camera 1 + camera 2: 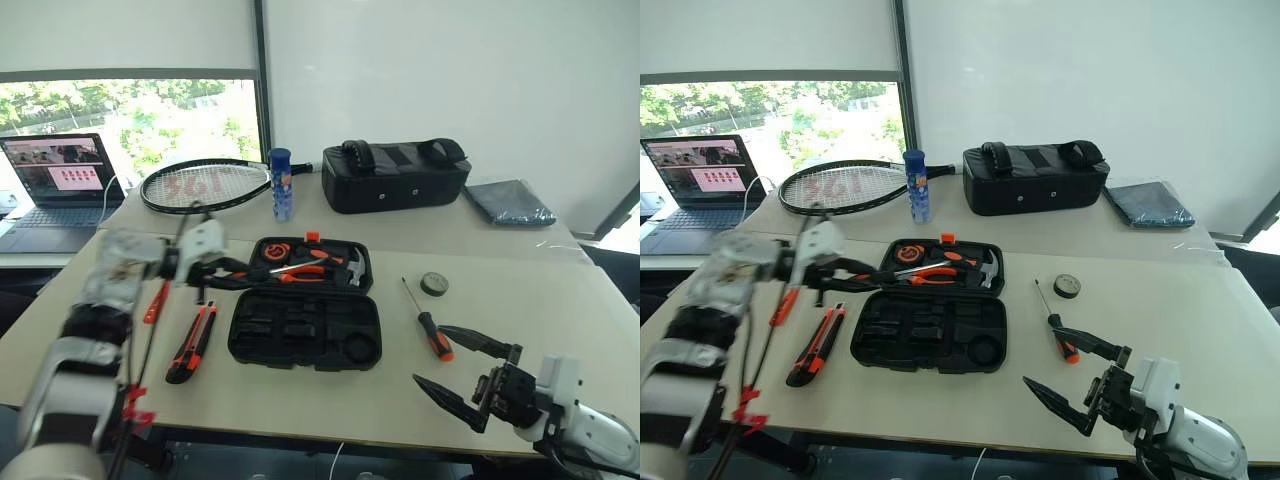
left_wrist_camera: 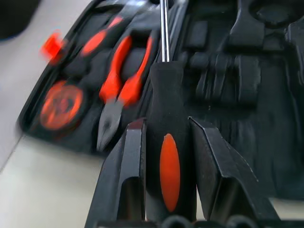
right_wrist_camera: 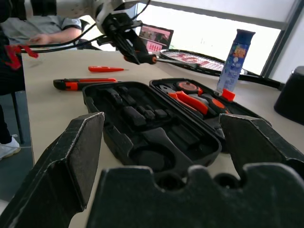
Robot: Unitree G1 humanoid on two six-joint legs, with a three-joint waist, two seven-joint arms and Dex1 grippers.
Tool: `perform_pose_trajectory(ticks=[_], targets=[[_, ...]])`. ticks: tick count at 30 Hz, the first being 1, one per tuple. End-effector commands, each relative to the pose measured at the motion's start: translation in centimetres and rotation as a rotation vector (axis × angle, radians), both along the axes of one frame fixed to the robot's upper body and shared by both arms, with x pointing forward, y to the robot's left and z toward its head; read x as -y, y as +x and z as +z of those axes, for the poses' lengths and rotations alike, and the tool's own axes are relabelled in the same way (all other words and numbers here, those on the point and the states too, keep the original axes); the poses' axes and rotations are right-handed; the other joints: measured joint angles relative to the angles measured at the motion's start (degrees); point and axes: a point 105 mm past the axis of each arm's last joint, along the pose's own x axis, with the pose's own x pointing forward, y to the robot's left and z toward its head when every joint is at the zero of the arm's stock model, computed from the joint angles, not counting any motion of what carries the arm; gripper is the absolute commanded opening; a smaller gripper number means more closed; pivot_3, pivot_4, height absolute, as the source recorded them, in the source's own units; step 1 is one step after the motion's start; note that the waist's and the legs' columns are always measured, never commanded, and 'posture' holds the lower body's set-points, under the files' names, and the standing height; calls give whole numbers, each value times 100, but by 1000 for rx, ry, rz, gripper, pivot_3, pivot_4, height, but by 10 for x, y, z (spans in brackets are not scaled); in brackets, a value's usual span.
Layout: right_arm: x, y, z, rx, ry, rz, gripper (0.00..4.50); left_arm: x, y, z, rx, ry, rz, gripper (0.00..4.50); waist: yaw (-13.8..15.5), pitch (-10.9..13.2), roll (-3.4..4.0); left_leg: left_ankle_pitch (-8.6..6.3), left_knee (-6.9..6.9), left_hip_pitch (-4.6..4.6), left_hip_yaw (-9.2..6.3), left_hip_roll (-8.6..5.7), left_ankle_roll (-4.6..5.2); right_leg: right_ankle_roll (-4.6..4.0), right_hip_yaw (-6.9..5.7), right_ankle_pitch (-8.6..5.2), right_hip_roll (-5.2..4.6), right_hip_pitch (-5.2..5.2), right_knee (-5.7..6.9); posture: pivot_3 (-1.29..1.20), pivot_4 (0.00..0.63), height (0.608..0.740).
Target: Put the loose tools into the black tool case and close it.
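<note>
The flat black plastic tool case (image 1: 305, 300) lay open at the middle of the pale table (image 1: 520, 390), its lid half holding orange-handled pliers (image 1: 300, 270), a hammer (image 1: 352, 266) and a round orange tape measure (image 2: 59, 104), its near half showing bare moulded slots. The left gripper (image 2: 166, 161) was pinching an orange-and-black-handled screwdriver (image 2: 167, 133) by the handle, held over the case's nine-o'clock edge; its steel shaft ran on across the case and was cut off at the frame border in the left wrist view. Just off the case at nine o'clock lay the long orange-and-black utility knife (image 1: 192, 342), and beyond it at ten o'clock the small all-orange tester screwdriver (image 1: 156, 301), partly hidden behind the left arm. At three o'clock, apart from the case, a second orange-and-black screwdriver (image 1: 428, 322) lay with its tip pointing away, and the small black tape roll (image 1: 434, 284) sat past it at two o'clock. The right gripper (image 1: 468, 374) hung with its fingers spread wide at four o'clock, near the table's front edge, with bare tabletop between it and the case. At twelve o'clock stood a blue bottle (image 1: 282, 184), a racket (image 1: 205, 184) and a big black fabric bag with handles (image 1: 395, 176); a folded dark cloth (image 1: 508, 202) lay by the far right corner. A laptop (image 1: 58, 190) sat on a separate surface at ten o'clock. A seated person (image 3: 45, 29) was only partly visible in the right wrist view.
</note>
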Motion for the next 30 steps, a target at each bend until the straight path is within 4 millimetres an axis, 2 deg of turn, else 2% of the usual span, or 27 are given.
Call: perform_pose_trajectory(ticks=[1, 4, 9, 15, 30], targets=[[-9, -8, 14, 70, 10, -6, 4500, 15, 8, -8, 47, 137, -62, 884, -91, -1, 3, -1, 0, 1, 0, -1, 2, 1, 4, 0, -1, 1, 0, 0, 150, 740], [-12, -12, 13, 70, 16, -27, 4500, 24, 11, -20, 33, 206, -92, 884, -140, 0, 4, -3, -1, 1, -4, -1, 6, 1, 6, -1, 3, 0, 1, 0, 150, 740], [-13, -15, 13, 71, 21, -64, 4500, 19, 13, -32, 3, 278, -72, 884, -174, 1, 4, -3, 1, -3, -5, -2, 5, 4, 4, -1, 2, -1, 1, 0, 150, 740], [-16, -16, 14, 73, 23, -78, 4500, 10, 14, -40, -17, 297, -33, 884, -173, 2, 5, -3, 6, 11, -6, -2, 5, 28, 3, -10, 1, 19, 0, 0, 150, 740], [-13, -13, 7, 63, 15, -72, 4500, -6, -2, -50, -92, 283, -48, 884, -205, 1, 7, -4, 3, 20, -5, 0, 7, 23, 4, -8, 1, 28, -5, 0, 150, 740]])
